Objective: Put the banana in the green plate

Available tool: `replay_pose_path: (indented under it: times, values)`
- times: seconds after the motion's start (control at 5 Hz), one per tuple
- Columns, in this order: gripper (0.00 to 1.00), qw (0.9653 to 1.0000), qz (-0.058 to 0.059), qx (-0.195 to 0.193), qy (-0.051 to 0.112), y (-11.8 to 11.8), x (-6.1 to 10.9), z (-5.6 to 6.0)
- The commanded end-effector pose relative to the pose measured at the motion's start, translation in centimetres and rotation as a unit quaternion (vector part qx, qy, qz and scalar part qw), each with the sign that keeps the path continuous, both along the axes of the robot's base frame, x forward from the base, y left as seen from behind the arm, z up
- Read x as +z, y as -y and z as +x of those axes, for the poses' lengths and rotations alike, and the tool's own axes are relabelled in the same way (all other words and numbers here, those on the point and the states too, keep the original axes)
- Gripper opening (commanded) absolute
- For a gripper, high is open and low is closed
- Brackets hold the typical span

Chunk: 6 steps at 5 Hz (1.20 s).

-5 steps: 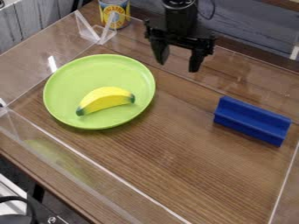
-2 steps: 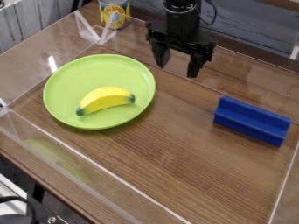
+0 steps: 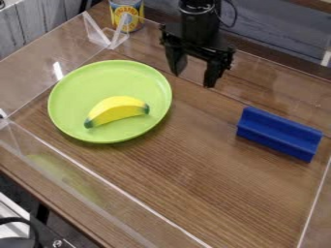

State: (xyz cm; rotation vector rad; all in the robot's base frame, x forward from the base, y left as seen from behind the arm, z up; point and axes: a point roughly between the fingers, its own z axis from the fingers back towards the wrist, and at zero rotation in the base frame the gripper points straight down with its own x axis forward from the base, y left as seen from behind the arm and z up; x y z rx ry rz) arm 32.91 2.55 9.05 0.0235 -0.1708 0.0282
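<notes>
The yellow banana (image 3: pixel 116 110) lies inside the lime-green plate (image 3: pixel 77 85) at the left of the table, slightly right of the plate's middle. My black gripper (image 3: pixel 195 74) hangs pointing down above the wood just past the plate's upper right rim. Its fingers stand apart with nothing between them, so it is open. It touches neither the banana nor the plate.
A blue rectangular block (image 3: pixel 280 133) lies at the right. A yellow container (image 3: pixel 124 14) stands at the back left. Clear acrylic walls (image 3: pixel 97 34) ring the wooden tabletop.
</notes>
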Motion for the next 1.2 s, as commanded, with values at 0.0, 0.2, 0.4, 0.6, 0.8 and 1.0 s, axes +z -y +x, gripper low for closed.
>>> replay_pose_path:
  times: [0.0, 0.2, 0.4, 0.6, 0.8, 1.0]
  values:
    - [1.0, 0.9995, 0.002, 0.023, 0.021, -0.1, 1.9, 0.8]
    - [1.0, 0.9988, 0.002, 0.046, 0.016, 0.4, 2.2, 0.9]
    - [1.0, 0.9985, 0.0, 0.053, 0.015, -0.6, 2.3, 0.0]
    - [1.0, 0.9979, -0.002, 0.063, 0.016, -1.6, 2.3, -0.7]
    - [0.0, 0.9983, -0.01, 0.053, 0.019, -1.8, 2.6, -1.0]
    - [1.0, 0.9988, -0.017, 0.043, 0.019, -1.6, 3.1, -1.3]
